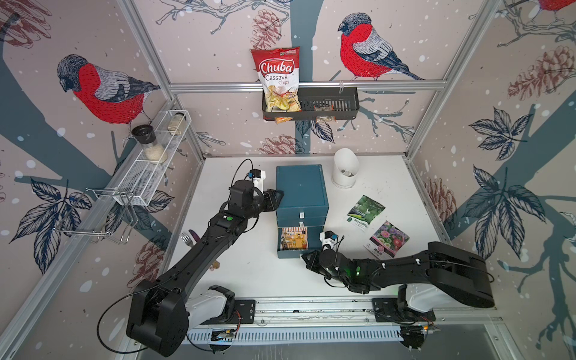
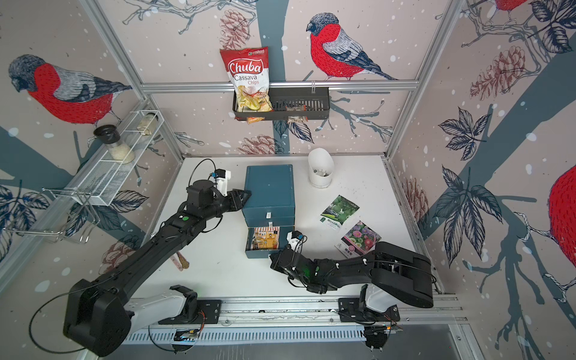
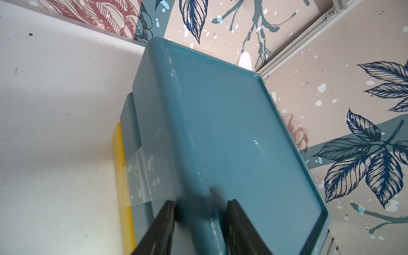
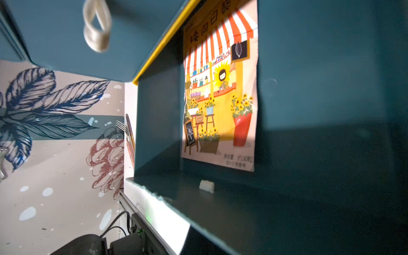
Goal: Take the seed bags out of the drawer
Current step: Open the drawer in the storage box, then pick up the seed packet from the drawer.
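Observation:
A teal drawer cabinet (image 1: 300, 187) (image 3: 242, 132) stands mid-table with its bottom drawer (image 1: 293, 254) pulled out. The orange seed bag (image 1: 294, 238) (image 2: 265, 238) (image 4: 220, 99), showing a striped-awning shop, lies flat inside it. Two more seed bags lie on the table to the right: a green-fruit one (image 1: 365, 212) (image 2: 339, 212) and a pink-flower one (image 1: 389, 239) (image 2: 361, 239). My left gripper (image 1: 279, 194) (image 3: 201, 202) rests part open against the cabinet's top left rim. My right gripper (image 1: 304, 257) (image 2: 272, 257) sits shut at the open drawer's front handle; its fingers are hidden in the right wrist view.
A white elbow pipe (image 1: 344, 168) stands behind the cabinet on the right. A fork (image 1: 187, 240) and other utensils lie under my left arm. On the back wall a black basket (image 1: 339, 101) holds a red chips bag (image 1: 276, 78). A wire shelf (image 1: 149, 177) with jars hangs on the left wall.

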Motion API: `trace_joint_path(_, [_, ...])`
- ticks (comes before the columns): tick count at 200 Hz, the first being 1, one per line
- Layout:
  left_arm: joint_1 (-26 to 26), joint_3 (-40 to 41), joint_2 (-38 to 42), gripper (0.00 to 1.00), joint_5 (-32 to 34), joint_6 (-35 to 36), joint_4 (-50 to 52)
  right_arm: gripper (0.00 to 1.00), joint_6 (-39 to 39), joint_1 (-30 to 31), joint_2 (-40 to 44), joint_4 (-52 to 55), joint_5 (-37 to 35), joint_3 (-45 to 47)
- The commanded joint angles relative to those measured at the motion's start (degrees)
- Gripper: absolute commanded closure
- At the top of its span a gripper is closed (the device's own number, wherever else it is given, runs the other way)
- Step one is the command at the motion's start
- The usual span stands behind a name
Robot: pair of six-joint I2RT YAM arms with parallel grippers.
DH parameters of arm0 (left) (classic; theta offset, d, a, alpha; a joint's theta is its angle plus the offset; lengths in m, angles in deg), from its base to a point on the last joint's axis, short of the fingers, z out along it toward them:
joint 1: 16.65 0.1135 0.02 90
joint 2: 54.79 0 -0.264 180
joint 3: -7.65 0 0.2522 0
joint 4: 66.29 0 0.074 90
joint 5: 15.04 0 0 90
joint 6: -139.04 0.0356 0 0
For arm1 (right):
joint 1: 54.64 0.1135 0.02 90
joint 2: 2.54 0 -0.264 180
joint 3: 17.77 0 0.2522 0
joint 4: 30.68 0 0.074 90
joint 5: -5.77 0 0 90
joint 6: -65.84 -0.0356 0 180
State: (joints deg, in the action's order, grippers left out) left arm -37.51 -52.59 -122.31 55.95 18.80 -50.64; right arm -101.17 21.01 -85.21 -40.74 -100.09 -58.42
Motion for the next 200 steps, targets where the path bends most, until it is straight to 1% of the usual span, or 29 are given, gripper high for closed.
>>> trace_joint_path(1, [0.0,2.1,-0.3,0.58,-0.9,-1.5,12.7,1.00,-2.8,2.0,2.3,10.9,-4.4,-0.7])
trace_joint_path(21, [0.0,3.0,0.1,0.58,-1.3,-3.0,11.6,1.00,-4.0,3.2,3.3,14.4,-4.8,-1.1])
trace_joint_path(36, [0.0,2.3,0.3,0.56,-0.3,-2.7,12.0,1.00,-3.5,4.0,2.9,18.3,-4.7,-3.5])
trace_joint_path(40, [0.0,1.9,0.4,0.55,0.1,-2.5,12.4,0.95,-3.3,4.5,2.8,20.1,-5.2,-4.6])
trace_joint_path(48, [0.1,1.3,0.8,0.53,0.7,-2.4,12.8,0.78,-2.9,5.8,2.6,24.8,-6.9,-7.4])
trace_joint_path(49, [0.1,1.2,0.9,0.52,0.7,-2.4,12.8,0.78,-2.9,6.0,2.6,25.6,-7.4,-7.9])
trace_joint_path(59, [0.1,0.3,1.4,0.49,0.4,-2.5,12.7,0.58,-2.5,7.9,2.4,32.8,-10.5,-11.9])
trace_joint_path(66, [0.1,-0.5,1.7,0.48,-0.1,-2.4,13.0,0.49,-2.7,9.2,2.3,38.2,-12.6,-14.8])
trace_joint_path(76, [0.1,-2.2,1.9,0.46,-1.0,-2.1,13.8,0.41,-3.7,10.8,2.1,45.7,-15.7,-18.7])
trace_joint_path(87, [0.1,-3.8,2.3,0.45,-1.8,-2.2,14.8,0.37,-4.8,11.6,1.9,53.3,-18.1,-22.5])
trace_joint_path(97, [0.1,-4.7,3.2,0.43,-1.8,-2.1,15.4,0.31,-5.1,11.6,1.7,58.7,-19.6,-25.3])
trace_joint_path(110, [0.1,-5.5,4.7,0.41,-1.3,-2.4,16.1,0.28,-3.3,11.1,0.9,62.6,-21.0,-29.0])
trace_joint_path(124, [0.1,-6.1,6.3,0.40,-1.2,-2.9,17.0,0.26,-0.2,9.4,-0.4,63.2,-21.4,-31.4])
trace_joint_path(140, [0.1,-5.8,8.8,0.39,-1.1,-3.8,17.7,0.27,4.4,5.8,-1.8,60.8,-18.6,-32.8])
trace_joint_path(150, [0.1,-5.0,10.7,0.38,-0.7,-4.3,18.1,0.28,7.8,3.2,-2.5,57.6,-15.5,-32.9])
trace_joint_path(161, [0.1,-3.4,13.0,0.38,0.1,-5.1,18.8,0.29,10.4,0.6,-3.6,54.8,-12.8,-32.9])
trace_joint_path(177, [0.1,0.0,16.9,0.38,0.4,-6.7,18.9,0.30,12.3,-1.6,-5.5,53.0,-11.8,-33.0])
trace_joint_path(200, [0.1,6.0,22.0,0.37,-0.3,-9.1,18.3,0.32,14.1,-2.2,-7.8,51.2,-10.6,-32.8])
